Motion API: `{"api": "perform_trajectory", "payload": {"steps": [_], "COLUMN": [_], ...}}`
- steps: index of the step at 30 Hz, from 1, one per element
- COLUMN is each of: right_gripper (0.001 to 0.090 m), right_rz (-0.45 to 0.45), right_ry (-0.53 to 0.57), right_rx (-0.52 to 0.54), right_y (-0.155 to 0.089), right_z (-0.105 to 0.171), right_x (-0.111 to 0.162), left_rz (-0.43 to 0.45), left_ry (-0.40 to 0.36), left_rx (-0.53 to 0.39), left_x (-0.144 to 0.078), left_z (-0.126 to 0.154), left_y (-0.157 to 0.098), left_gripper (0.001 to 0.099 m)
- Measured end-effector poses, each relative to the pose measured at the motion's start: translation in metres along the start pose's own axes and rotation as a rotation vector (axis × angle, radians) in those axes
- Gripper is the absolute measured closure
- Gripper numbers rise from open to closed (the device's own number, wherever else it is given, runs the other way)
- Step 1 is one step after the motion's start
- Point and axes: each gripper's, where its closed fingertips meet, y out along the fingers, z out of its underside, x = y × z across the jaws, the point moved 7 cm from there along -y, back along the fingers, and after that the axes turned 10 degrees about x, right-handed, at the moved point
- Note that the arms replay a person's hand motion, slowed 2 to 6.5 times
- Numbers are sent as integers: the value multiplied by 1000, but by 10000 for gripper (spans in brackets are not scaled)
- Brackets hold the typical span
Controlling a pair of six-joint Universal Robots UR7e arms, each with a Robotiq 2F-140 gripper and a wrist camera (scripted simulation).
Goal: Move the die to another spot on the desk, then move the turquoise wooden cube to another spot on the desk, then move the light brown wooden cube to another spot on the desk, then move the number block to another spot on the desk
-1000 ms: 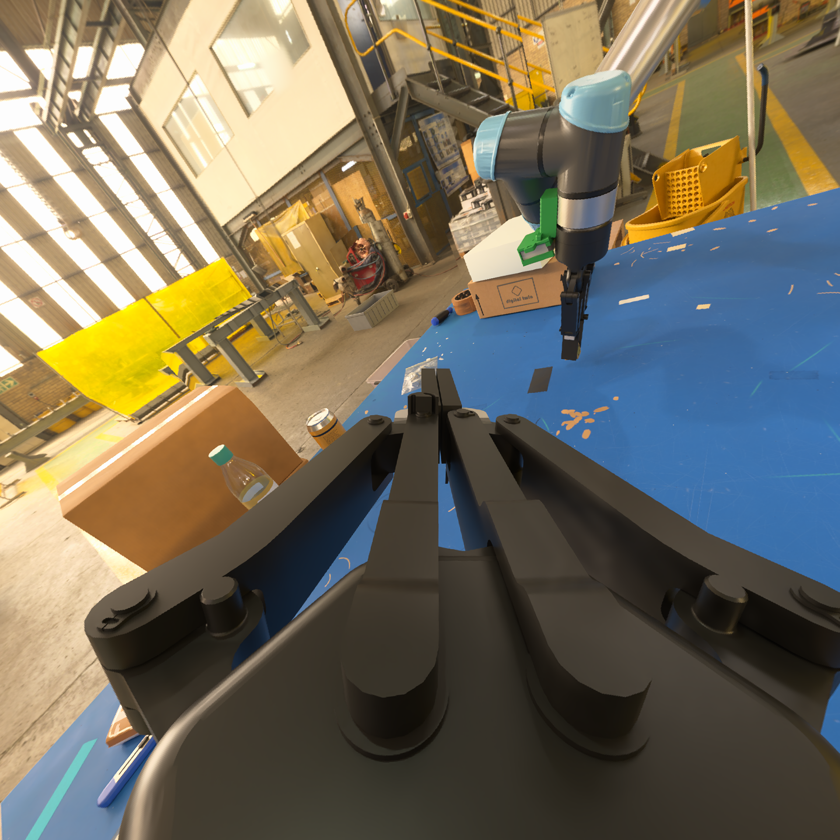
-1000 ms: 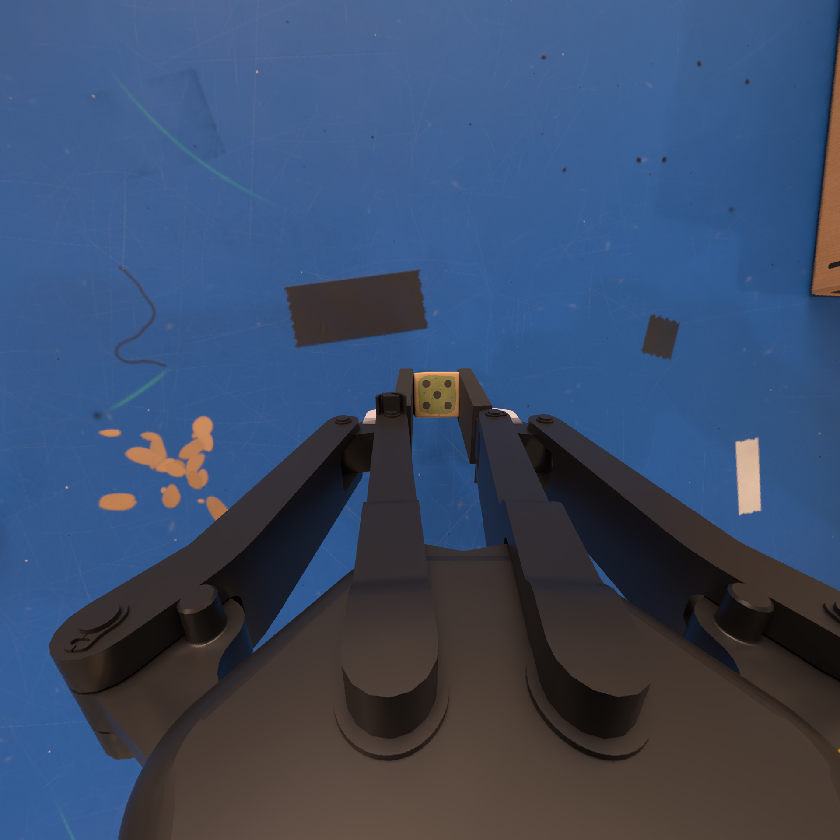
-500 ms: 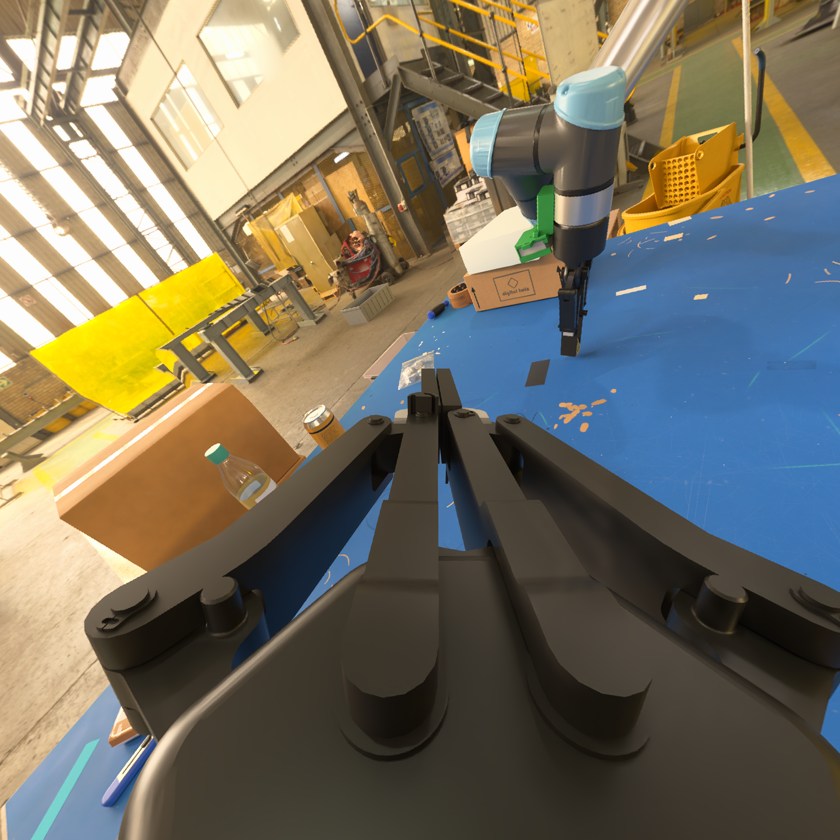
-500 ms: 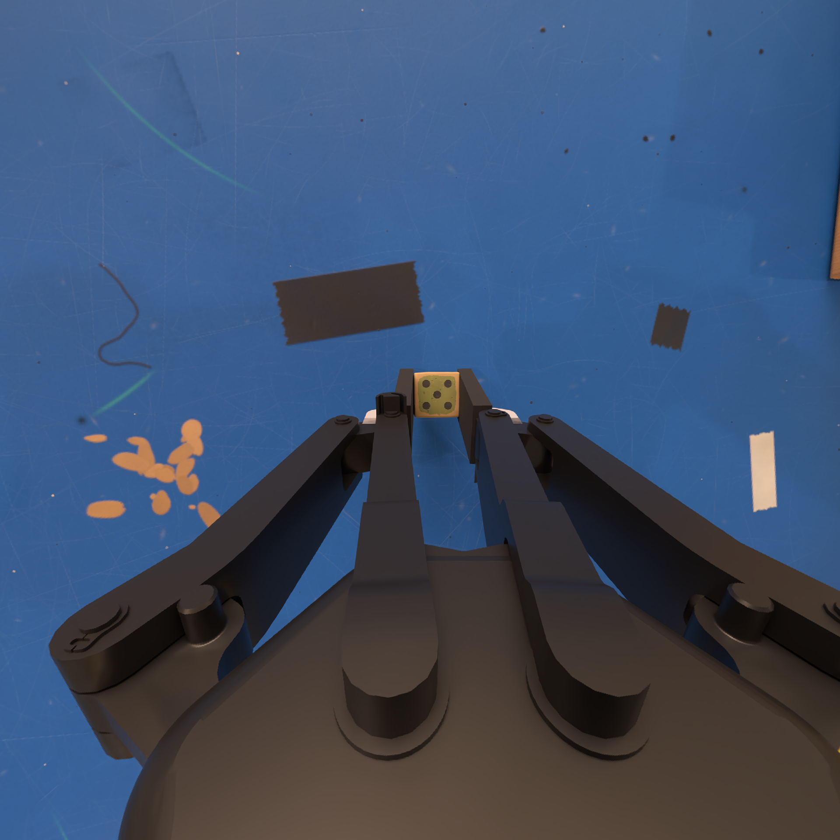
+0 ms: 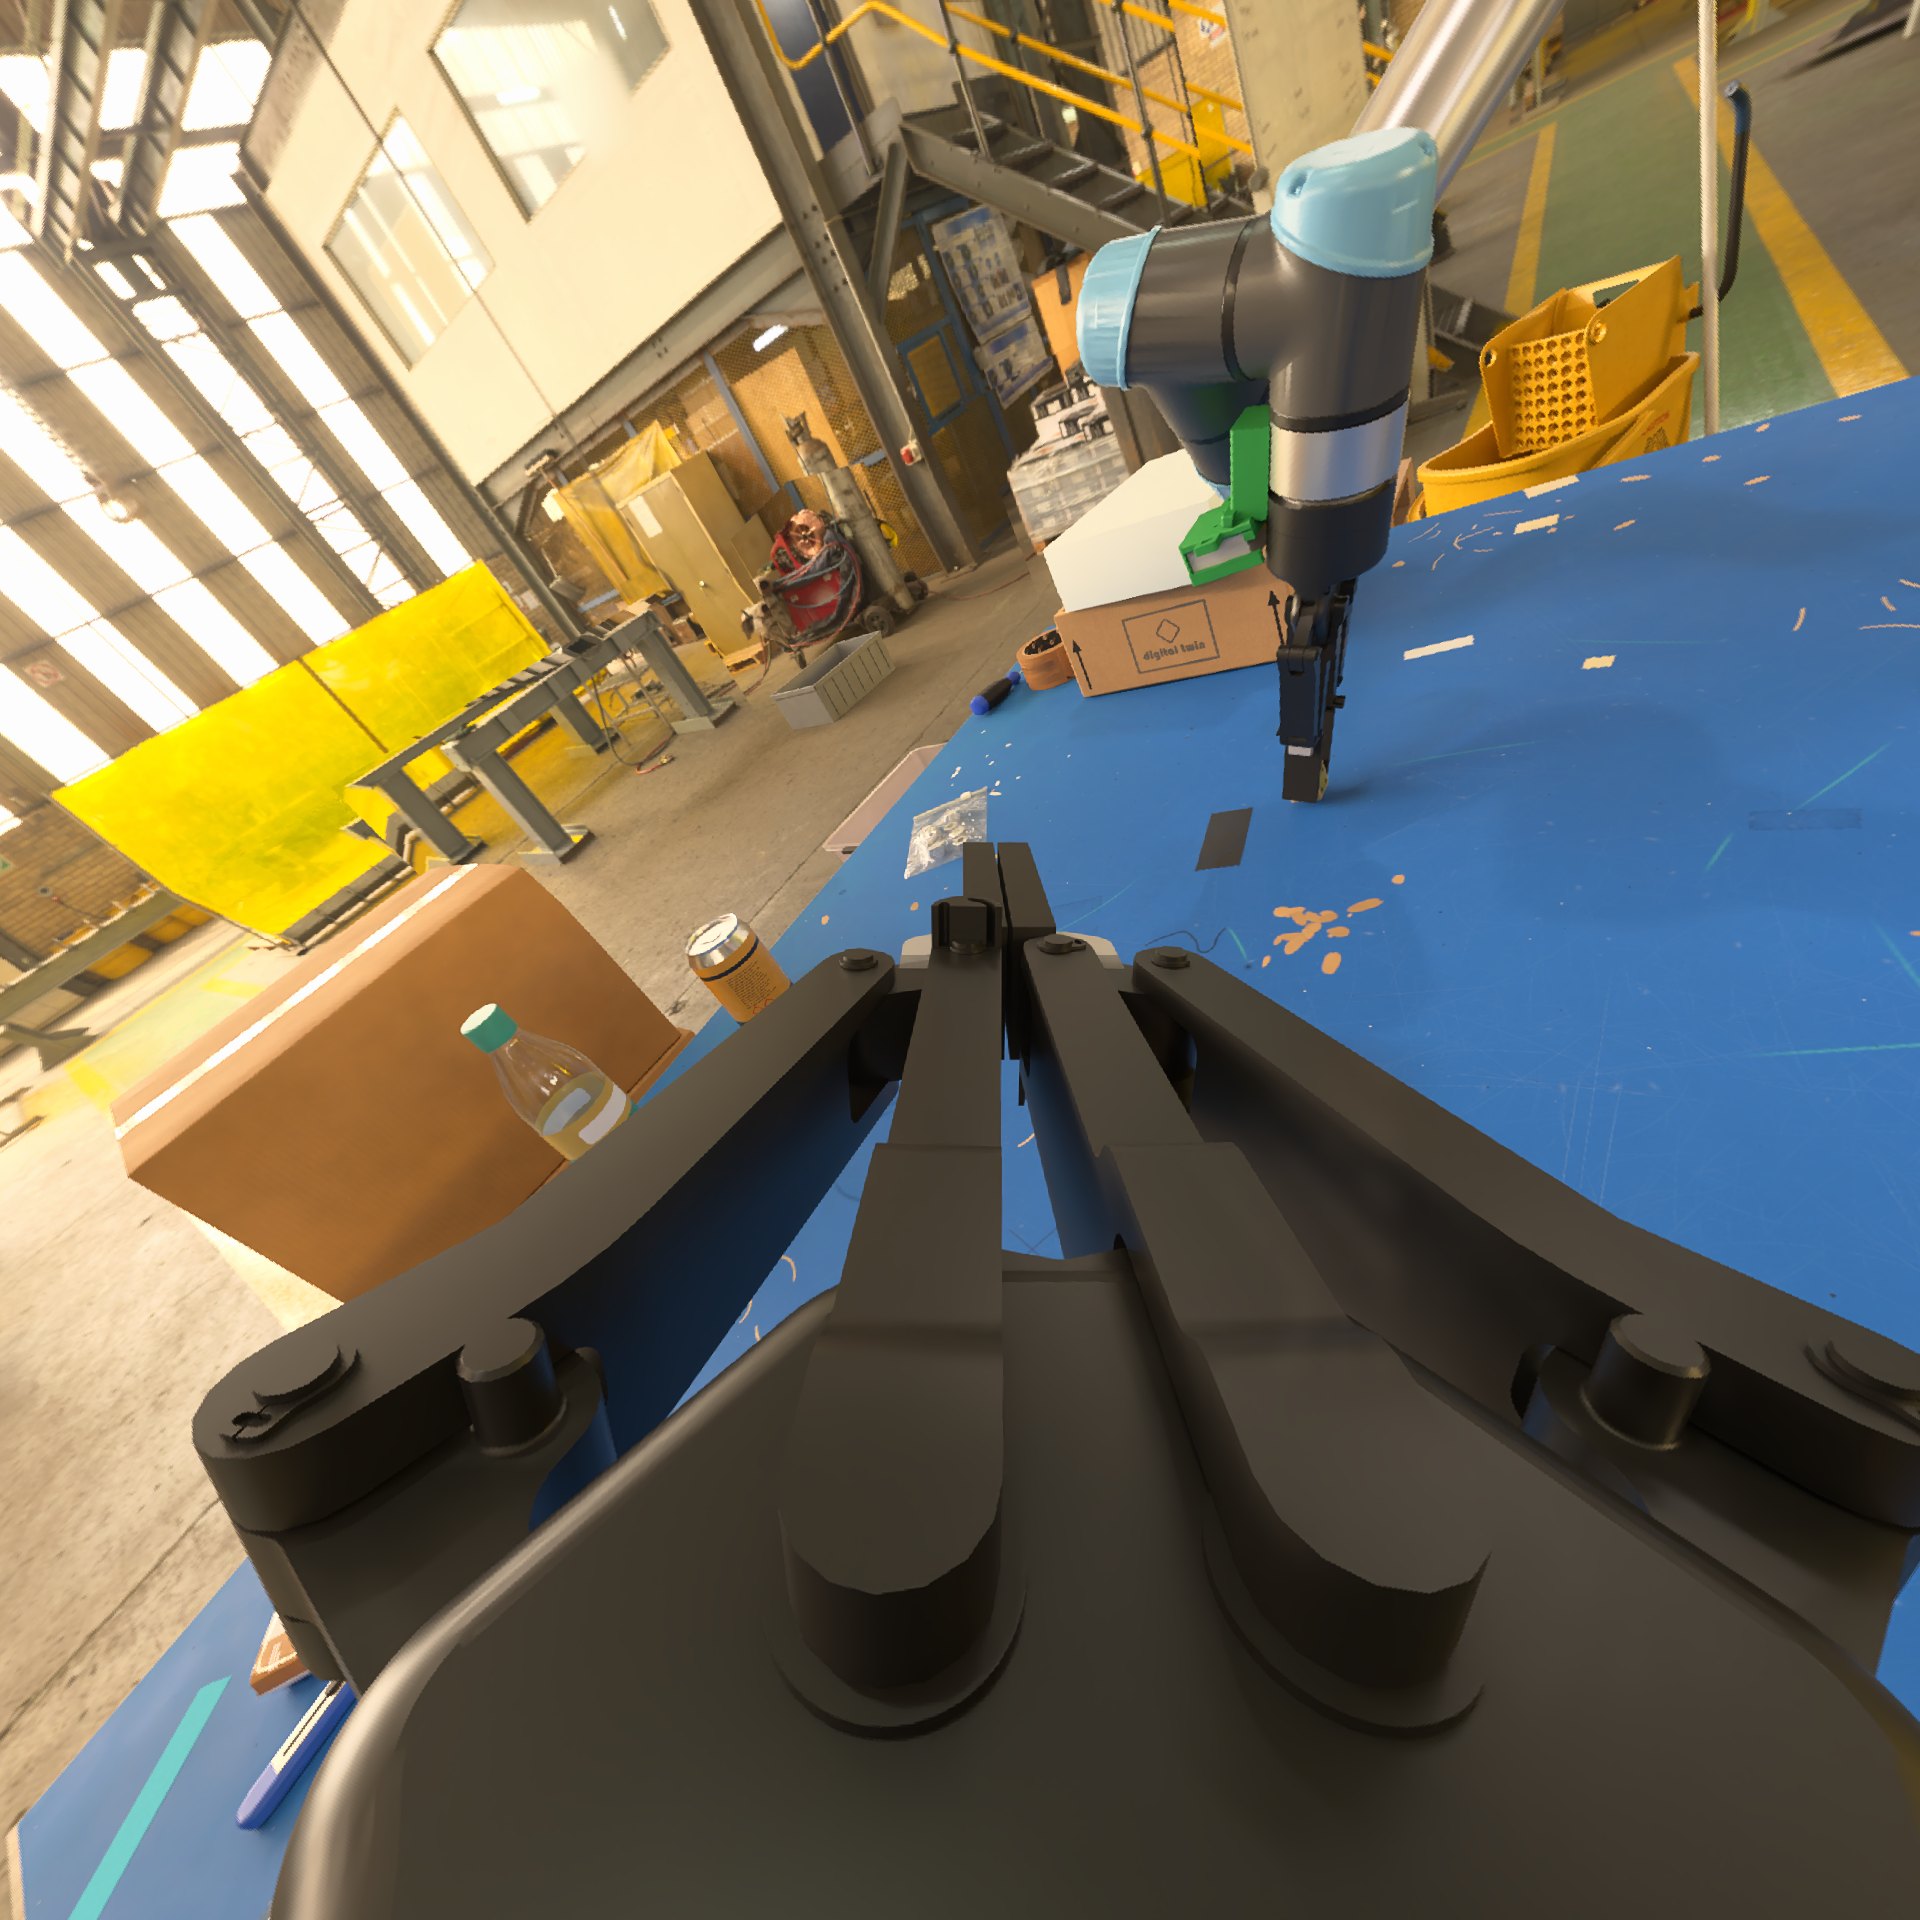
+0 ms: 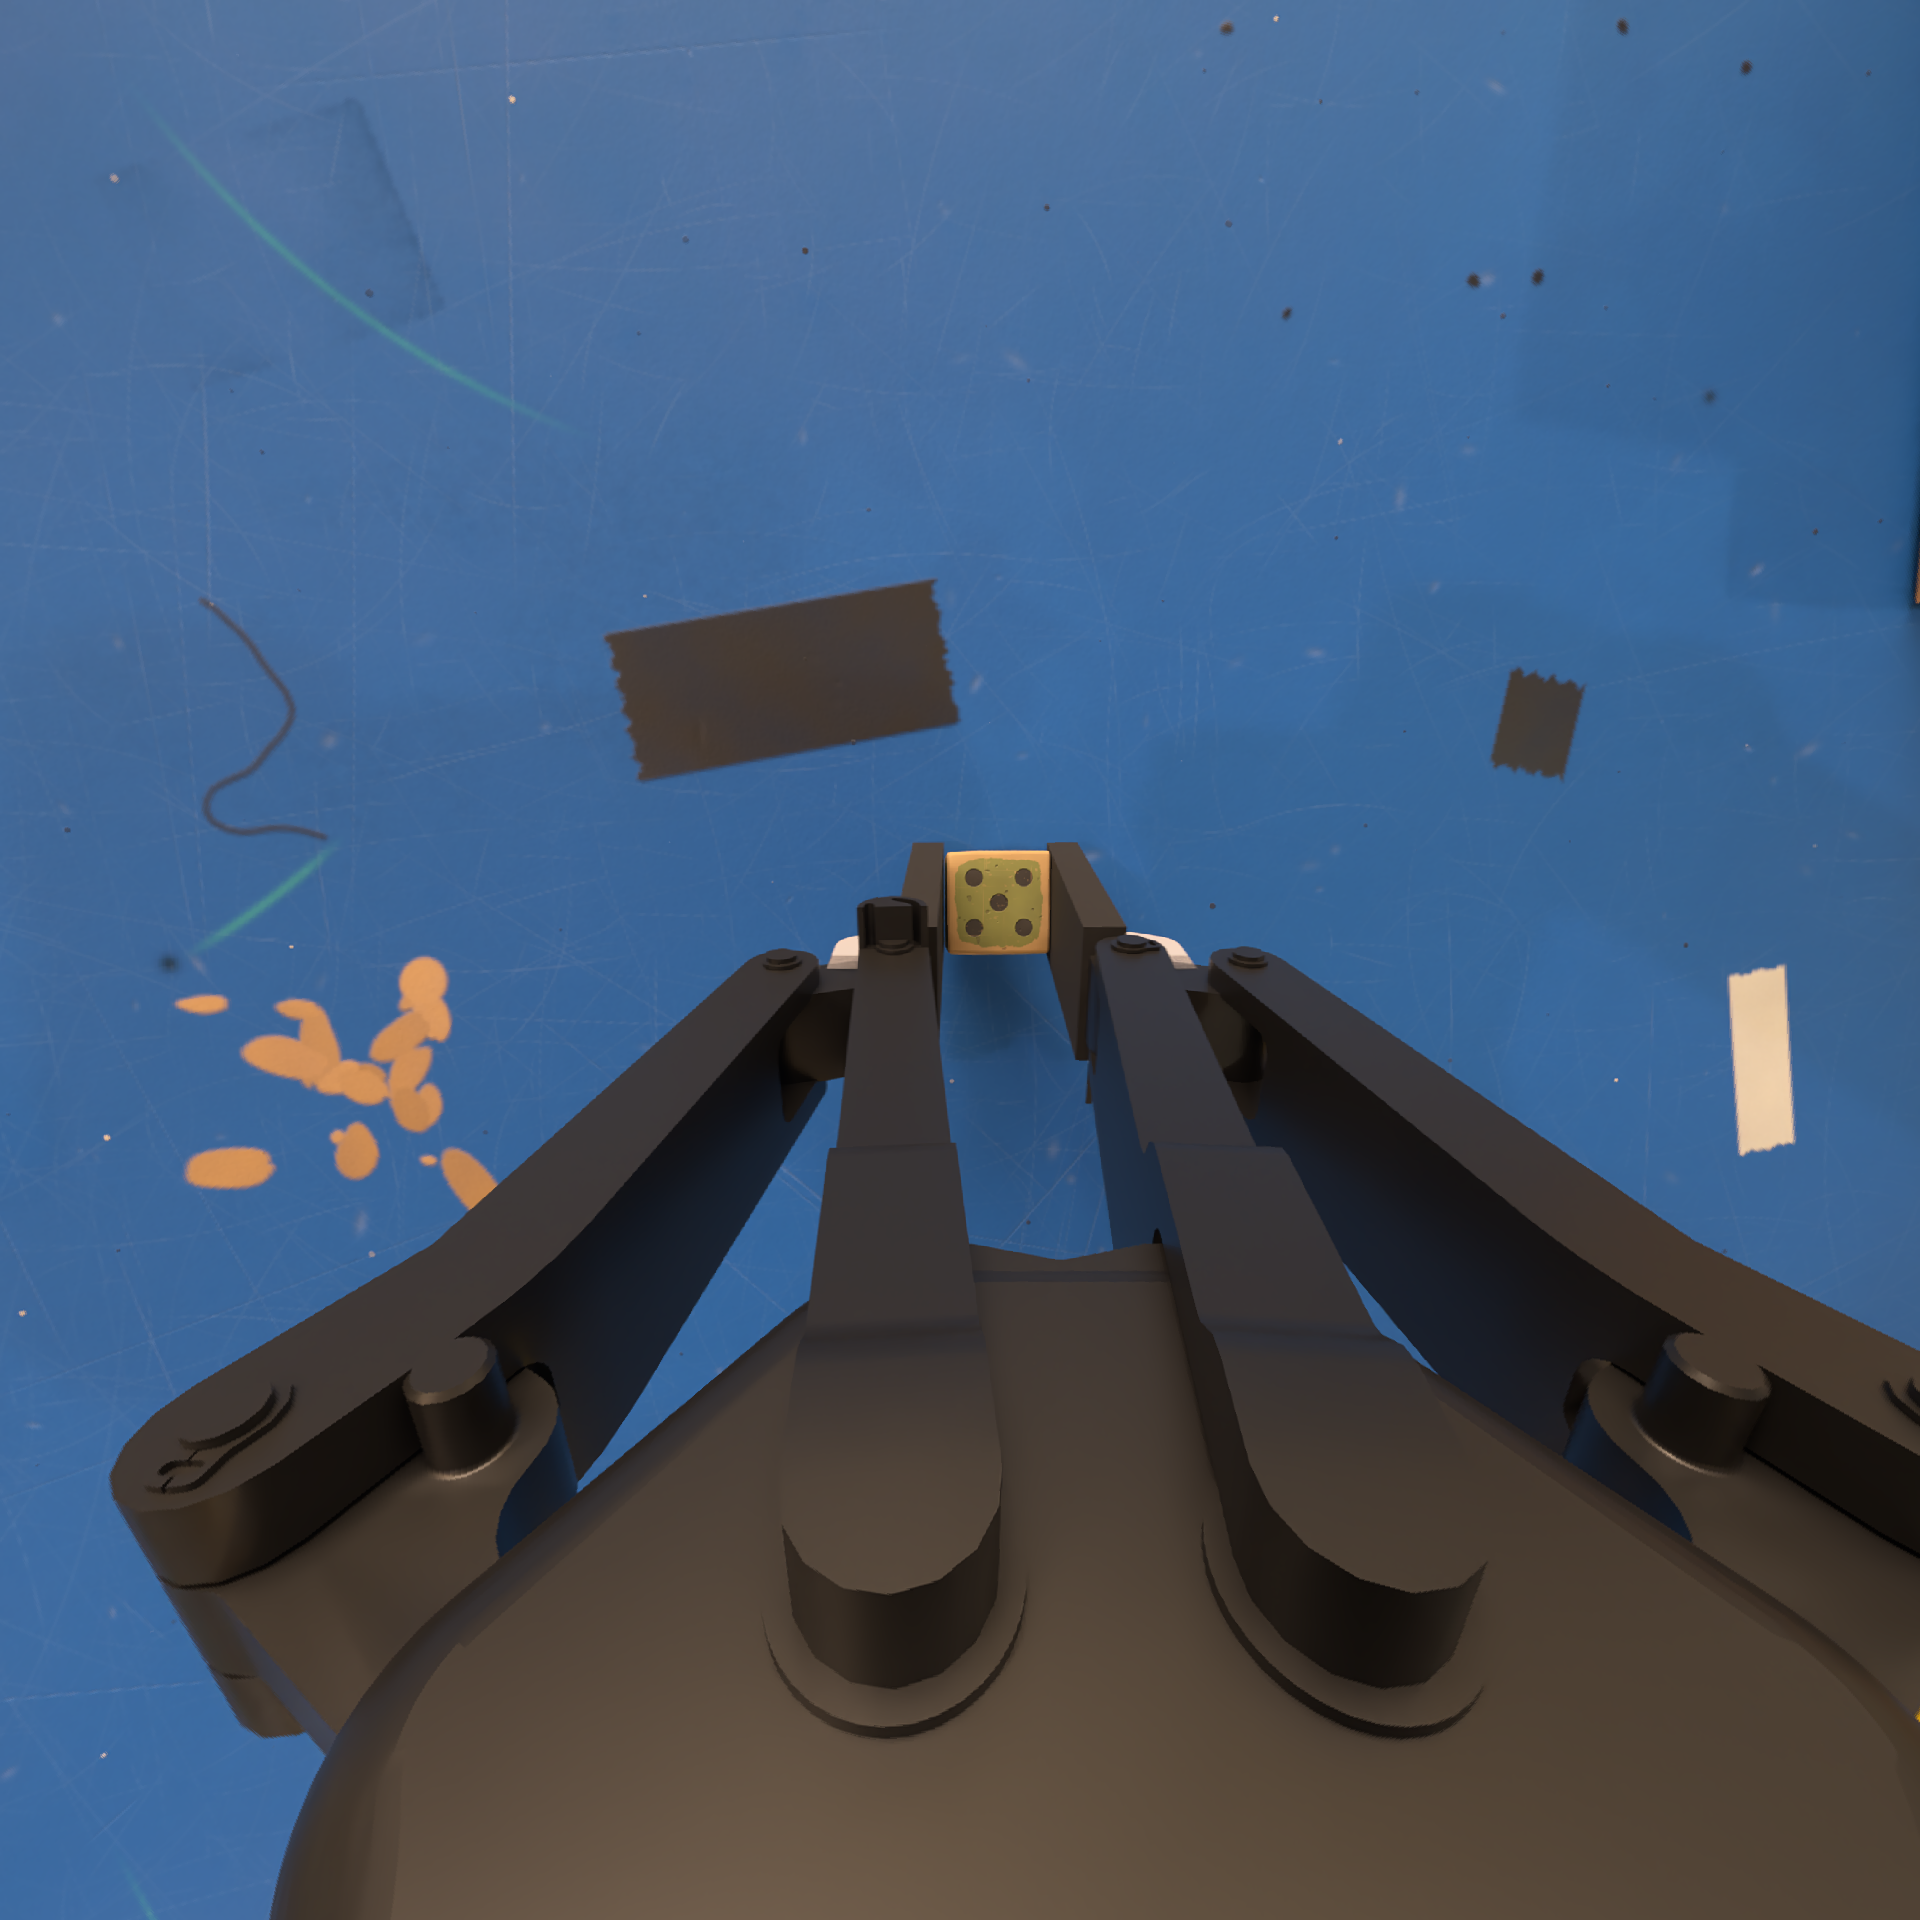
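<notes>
Since a second ago, the right pincer (image 6: 997,902) has carried the die over the blue counter (image 6: 1247,416): the large dark tape patch (image 6: 781,681) and the orange paint flecks (image 6: 343,1070) have slid away from the fingertips, and the cardboard box at the right edge has all but left the right wrist view. Nearest, that pincer is clamped on the die (image 6: 997,902), five-pip face toward the camera. From the left wrist view, the left pincer (image 5: 997,883) is closed on nothing, and farther off the right pincer's tips (image 5: 1303,774) stand at or just above the counter. Step one seems near its end; next comes letting go of the die and lifting clear. Neither cube nor the number block shows.
</notes>
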Motion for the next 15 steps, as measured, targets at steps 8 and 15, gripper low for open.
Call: {"api": "perform_trajectory", "payload": {"steps": [8,15], "right_gripper": [502,489], "right_rz": [-8,-25], "right_ry": [7,-35], "right_rx": [-23,-139], "right_y": [-7,-39], "right_z": [2,1], "right_x": [-1,8], "left_rz": [-2,-13], "left_ry": [-1,-4], "left_rx": [4,-2], "left_x": [0,1], "left_z": [1,1], "left_y": [-1,-5], "left_gripper": [990,991]}}
